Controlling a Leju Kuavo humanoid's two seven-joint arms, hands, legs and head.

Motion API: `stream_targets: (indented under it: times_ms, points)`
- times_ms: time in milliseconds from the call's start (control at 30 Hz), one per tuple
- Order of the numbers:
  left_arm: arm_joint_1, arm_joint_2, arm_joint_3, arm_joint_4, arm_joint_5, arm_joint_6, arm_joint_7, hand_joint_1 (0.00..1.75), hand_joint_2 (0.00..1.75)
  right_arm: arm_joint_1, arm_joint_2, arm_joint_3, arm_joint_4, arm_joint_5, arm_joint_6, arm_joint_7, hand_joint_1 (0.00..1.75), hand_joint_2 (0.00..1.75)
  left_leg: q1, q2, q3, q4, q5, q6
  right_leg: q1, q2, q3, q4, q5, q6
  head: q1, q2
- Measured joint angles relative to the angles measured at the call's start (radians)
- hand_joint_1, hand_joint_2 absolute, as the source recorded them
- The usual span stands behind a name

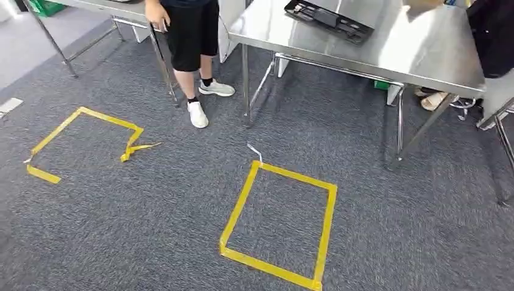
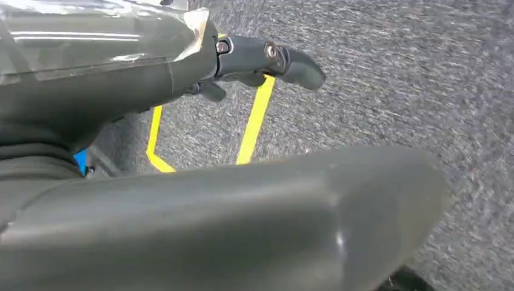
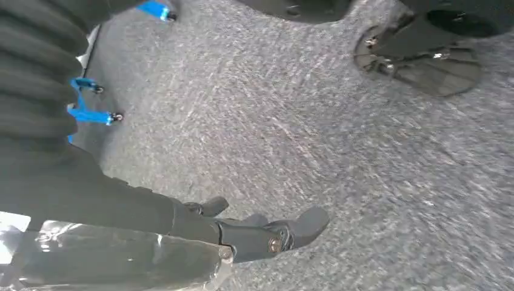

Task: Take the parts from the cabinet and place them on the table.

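Grey carpet (image 1: 376, 230) spreads across the head view, marked by two outlines of yellow tape: at the far left a broken yellow tape square (image 1: 82, 142) with one loose, curled end, and nearer the middle a complete yellow tape rectangle (image 1: 280, 219), the stretch of floor between them open. Behind the left outline a steel worktop (image 1: 100, 6) stands on thin legs, and a person in dark shorts and white shoes (image 1: 191, 54) stands at its right end, one hand on its edge. To the right, a second steel worktop (image 1: 388, 45) runs toward the picture's far edge (its legs and cross-braces come down to the carpet just beyond the rectangle), carrying a flat black part (image 1: 330, 21) near its far side; another person's sandalled foot (image 1: 431, 100) shows beneath it. That black part lies on the worktop, well apart from both hands. In the left wrist view, the left hand (image 2: 242, 66) hangs over the carpet with dark fingers stretched out and holding nothing, strips of yellow tape on the floor beyond the fingers. In the right wrist view, the right hand (image 3: 260, 233) likewise hangs released above bare carpet, fingers extended and apart, nothing between them. Whether the black piece is one of the cabinet's parts cannot be told from these views.
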Motion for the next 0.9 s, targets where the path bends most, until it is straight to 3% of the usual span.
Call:
stream_targets:
  times_ms: [33,67,100,167,200,233,267,300,333,367,400,500,533,567,600,667,700,733,767,833,867,900]
  points:
    - [0.001,0.0,0.0,0.0,0.0,-0.001,0.0,0.0,0.0,-0.002,-0.002,0.0,0.0,0.0,0.0,0.0,0.0,1.75,0.005,-0.011,0.003,-0.01,0.01,0.014,0.005,0.002,-0.004,0.002,-0.005,0.006,-0.001,0.0]
    - [0.001,-0.001,0.0,0.0,0.0,-0.002,-0.001,0.0,0.0,-0.003,-0.003,0.0,0.0,0.0,0.0,0.0,0.0,1.75,0.005,-0.013,0.001,-0.013,0.013,0.019,-0.005,0.032,-0.014,0.018,-0.019,0.006,0.002,0.0]
    - [-0.001,0.0,0.0,0.0,0.0,-0.003,-0.003,0.0,0.0,-0.002,-0.003,0.0,0.0,0.001,0.0,-0.001,0.0,1.75,0.005,-0.026,-0.007,-0.013,0.018,0.026,-0.005,0.076,-0.05,0.096,-0.063,-0.002,0.005,0.0]
    - [-0.001,0.0,0.0,0.0,0.0,-0.018,-0.011,0.0,0.0,0.005,-0.005,0.0,0.0,0.002,0.0,-0.001,0.0,1.75,0.0,-0.049,-0.019,-0.012,0.025,0.035,-0.006,0.103,-0.135,0.275,-0.129,-0.009,0.006,0.0]
    - [0.0,0.0,0.0,0.0,0.001,-0.022,-0.015,0.0,0.0,0.009,-0.005,0.0,0.001,0.002,0.001,0.001,0.0,1.75,-0.001,-0.061,-0.021,-0.012,0.027,0.035,-0.006,0.106,-0.16,0.326,-0.138,-0.005,0.007,0.0]
    - [0.003,0.0,0.0,0.0,0.002,-0.026,-0.018,0.0,0.0,0.015,-0.005,0.0,0.001,0.001,0.001,0.001,0.0,1.75,-0.002,-0.077,-0.022,-0.012,0.03,0.034,-0.006,0.108,-0.16,0.318,-0.122,0.004,0.006,0.0]
    - [0.003,0.0,0.0,0.0,0.002,-0.028,-0.019,0.0,0.0,0.017,-0.005,0.0,0.001,0.002,0.002,0.001,0.0,1.75,-0.002,-0.087,-0.022,-0.012,0.031,0.032,-0.006,0.109,-0.14,0.275,-0.098,0.012,0.007,0.0]
    - [0.003,0.0,0.0,0.0,0.002,-0.029,-0.021,0.0,0.0,0.016,-0.005,0.0,0.001,0.002,0.002,0.001,0.0,1.75,-0.002,-0.098,-0.022,-0.011,0.033,0.03,-0.007,0.114,-0.108,0.201,-0.063,0.021,0.007,0.0]
    - [0.002,0.0,0.0,0.0,0.002,-0.03,-0.022,0.0,0.0,0.013,-0.005,0.0,0.001,0.002,0.002,0.001,0.0,1.75,-0.002,-0.11,-0.022,-0.011,0.035,0.026,-0.009,0.137,-0.061,0.093,-0.017,0.029,0.008,0.0]
    - [0.002,-0.001,0.0,0.0,0.002,-0.031,-0.023,0.0,0.0,0.014,-0.005,0.0,0.001,0.002,0.002,0.001,0.0,1.75,-0.003,-0.119,-0.026,-0.01,0.038,0.022,-0.012,0.19,-0.038,0.031,0.002,0.027,0.009,0.0]
    - [0.0,-0.001,0.0,0.0,0.002,-0.032,-0.023,0.0,0.0,0.014,-0.005,0.001,0.001,0.001,0.002,0.0,0.0,1.75,-0.011,-0.13,-0.032,-0.003,0.038,0.018,-0.008,0.193,-0.035,0.008,0.005,0.015,0.007,0.0]
    - [0.003,-0.001,0.0,0.0,0.002,-0.037,-0.026,0.0,0.0,0.015,-0.003,0.002,0.001,0.002,0.002,0.001,0.0,1.75,-0.007,-0.157,-0.039,-0.011,0.05,-0.002,-0.001,0.164,-0.034,0.014,0.009,-0.004,0.006,0.0]
    - [0.005,0.0,0.0,0.0,0.002,-0.038,-0.026,0.0,0.0,0.014,0.001,0.002,0.001,0.002,0.002,0.001,0.0,1.75,-0.006,-0.156,-0.044,-0.003,0.048,-0.005,-0.019,0.152,-0.032,0.004,0.018,-0.017,0.006,0.0]
    - [0.005,0.0,0.0,0.0,0.002,-0.038,-0.027,0.0,0.0,0.012,0.0,0.002,0.001,0.003,0.002,0.001,0.0,1.75,-0.009,-0.105,-0.058,0.021,0.025,-0.007,-0.018,0.141,-0.03,0.003,0.021,-0.021,0.005,0.0]
    - [0.004,0.0,0.0,0.0,0.002,-0.04,-0.028,0.0,0.0,0.013,0.0,0.002,0.001,0.003,0.002,0.001,0.0,1.75,-0.009,-0.078,-0.079,0.067,-0.01,-0.009,-0.017,0.132,-0.032,0.004,0.023,-0.031,0.0,0.0]
    - [0.001,0.0,0.0,0.0,0.007,-0.042,-0.031,0.0,0.0,0.019,0.0,0.003,0.001,0.005,0.002,0.001,0.0,1.75,-0.004,-0.055,-0.157,0.24,-0.097,-0.018,-0.011,0.098,-0.034,0.004,0.022,-0.039,-0.001,0.0]
    - [0.001,0.0,0.0,0.0,0.007,-0.045,-0.032,0.0,0.0,0.02,0.0,0.003,0.001,0.006,0.002,0.001,0.0,1.75,-0.001,-0.053,-0.183,0.296,-0.113,-0.021,-0.01,0.084,-0.036,0.005,0.022,-0.039,-0.002,0.0]
    - [0.003,0.0,0.0,0.0,0.008,-0.046,-0.032,0.0,0.0,0.019,0.0,0.004,0.001,0.006,0.002,0.001,0.0,1.75,0.002,-0.049,-0.183,0.302,-0.104,-0.024,-0.01,0.072,-0.038,0.005,0.022,-0.039,-0.001,0.0]
    - [0.005,0.0,0.0,0.0,0.008,-0.046,-0.032,0.0,0.0,0.019,0.001,0.005,0.001,0.006,0.002,0.001,0.0,1.75,0.005,-0.044,-0.163,0.267,-0.078,-0.026,-0.01,0.061,-0.045,0.006,0.022,-0.038,-0.002,0.0]
    - [0.004,0.002,0.0,0.0,0.008,-0.046,-0.032,0.0,0.0,0.017,0.002,0.008,0.001,0.006,0.002,0.001,0.0,1.75,0.013,-0.018,-0.068,0.103,-0.005,-0.03,-0.013,0.041,-0.042,0.009,0.016,-0.032,-0.002,0.0]
    - [0.002,0.002,0.0,0.0,0.008,-0.046,-0.032,0.0,0.0,0.016,0.002,0.01,0.001,0.006,0.003,0.001,0.0,1.75,0.015,0.023,-0.022,0.03,0.009,-0.032,-0.01,0.033,-0.03,0.016,0.012,-0.025,-0.002,0.0]
    - [-0.003,0.002,0.0,0.0,0.008,-0.045,-0.032,0.0,0.0,0.018,-0.001,0.01,0.001,0.006,0.002,0.001,0.0,1.75,0.01,0.033,-0.017,0.014,0.005,-0.025,0.003,0.025,-0.045,0.027,0.004,-0.015,-0.003,0.0]
